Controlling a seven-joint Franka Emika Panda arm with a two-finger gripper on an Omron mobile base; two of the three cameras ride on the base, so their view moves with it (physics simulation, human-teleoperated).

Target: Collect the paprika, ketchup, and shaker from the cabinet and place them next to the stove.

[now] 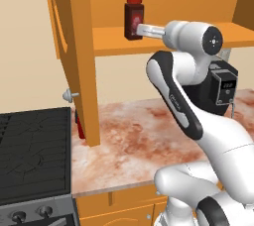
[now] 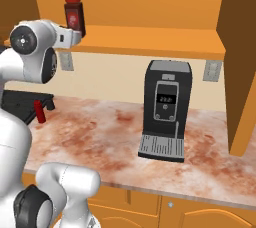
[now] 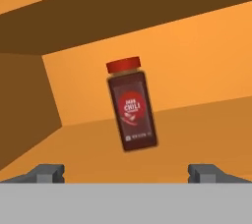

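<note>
The paprika (image 1: pixel 134 18) stands upright on the shelf of the cabinet (image 1: pixel 114 41), a dark jar with a red cap and red label. In the hand view the paprika (image 3: pixel 131 105) sits at centre, leaning slightly toward 11 o'clock because the camera is rolled. The gripper (image 3: pixel 127 173) is spread wide: its two finger tips rise at 7 and 5 o'clock, well apart, and the jar stands beyond them, untouched. In the left base view the gripper (image 1: pixel 145 30) reaches in from 3 o'clock of the jar, level with its lower half; whether it touches the jar there cannot be told.

The ketchup (image 2: pixel 38 111) stands upright on the counter (image 2: pixel 100 142), just beside the stove (image 1: pixel 32 155), partly hidden in the left base view by the open cabinet door (image 1: pixel 77 56). A coffee machine (image 2: pixel 165 109) stands on the counter at 3 o'clock of the arm.
</note>
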